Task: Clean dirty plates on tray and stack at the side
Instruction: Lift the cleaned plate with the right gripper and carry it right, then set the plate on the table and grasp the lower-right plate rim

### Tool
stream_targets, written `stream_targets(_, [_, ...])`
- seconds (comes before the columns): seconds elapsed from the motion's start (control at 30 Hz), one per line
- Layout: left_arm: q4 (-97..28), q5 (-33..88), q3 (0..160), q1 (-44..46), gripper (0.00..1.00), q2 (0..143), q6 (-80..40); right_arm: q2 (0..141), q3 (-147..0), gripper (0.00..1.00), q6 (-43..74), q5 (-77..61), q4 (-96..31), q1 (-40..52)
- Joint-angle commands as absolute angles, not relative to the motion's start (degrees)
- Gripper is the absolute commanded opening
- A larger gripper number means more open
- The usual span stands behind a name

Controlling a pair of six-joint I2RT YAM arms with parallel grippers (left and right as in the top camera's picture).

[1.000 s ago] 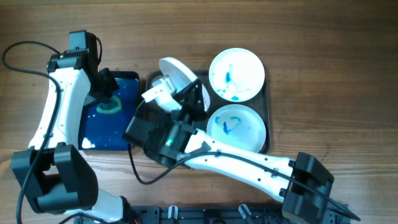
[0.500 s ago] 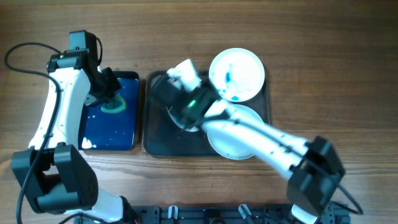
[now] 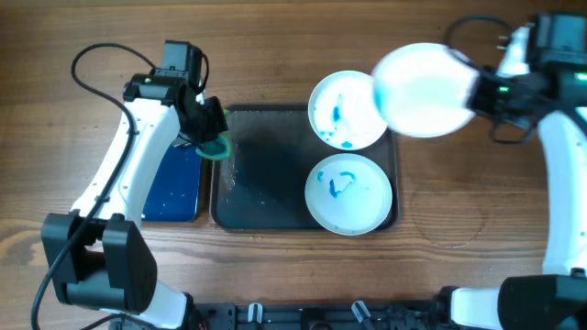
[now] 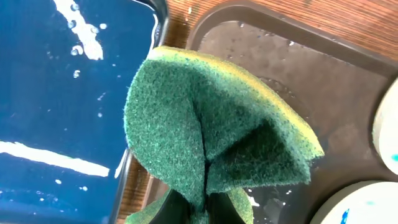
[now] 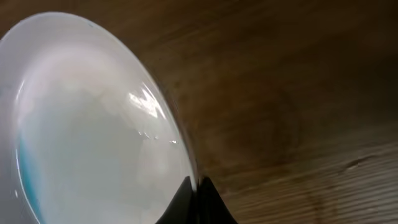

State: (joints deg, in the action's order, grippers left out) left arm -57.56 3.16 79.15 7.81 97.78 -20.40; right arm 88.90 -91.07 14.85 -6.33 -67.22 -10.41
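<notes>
Right tool (image 3: 484, 90) clenched on rim of white plate (image 3: 420, 90), still smeared blue, held over table (image 3: 459, 211) beyond tray (image 3: 261, 197). Left tool (image 3: 204, 136) pinches green sponge (image 4: 211, 130) at tray's left edge. Blue-smeared far plate (image 3: 347, 112) and near plate (image 3: 348, 192) sit unwashed on tray; no stack yet.

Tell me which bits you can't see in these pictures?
The held plate: blurred in the overhead view, cut off by the edges in the right wrist view, so the full extent of its blue smear is unclear.
The right end effector: only its tips show at the right wrist view's bottom edge; overhead, it is blurred.
The left end effector: only its tips show at the left wrist view's bottom edge.
The upper dirty plate: overhead, the held plate hides its right rim.
</notes>
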Motion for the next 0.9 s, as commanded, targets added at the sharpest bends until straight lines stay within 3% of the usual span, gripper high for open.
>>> stream_targets(0.0, [-57.14,4.05,79.77,8.1,0.04,96.4,-19.7,88.92,-82.91,0.04,15.53,-2.35,-64.66,-16.86])
stream_targets(0.33, [-57.14,4.03,79.77,8.16,0.04,96.4,-19.68,88.92,-53.1,0.05,20.12,-2.39,-39.9,-22.85])
stream_targets(0.37, [-57.19,4.03,79.77,8.16,0.04,96.4,-19.68,88.92,-51.66,0.08,21.58,-1.45,-38.48,-22.85])
stream_targets(0.4, [-57.21,4.03,79.77,8.16,0.04,96.4,-19.66,88.92,-51.09,0.21,23.0,-0.82,-37.89,-22.85])
stream_targets(0.47, [-57.19,4.03,79.79,8.16,0.04,96.4,-19.68,88.9,-51.18,0.36,23.0,-1.1,-37.89,-22.85])
stream_targets(0.57, [-57.19,4.03,79.79,8.16,0.04,96.4,-19.66,88.58,-54.41,0.37,20.78,-4.86,-42.39,-22.83])
stream_targets(0.7, [-57.19,4.05,79.79,8.16,0.04,96.4,-19.42,85.86,-63.02,0.4,9.41,-18.37,-52.18,-21.85])
stream_targets(0.87, [-57.19,4.05,79.77,8.16,0.04,96.4,-19.46,84.01,-64.1,0.45,6.37,-23.92,-59.35,-13.32])
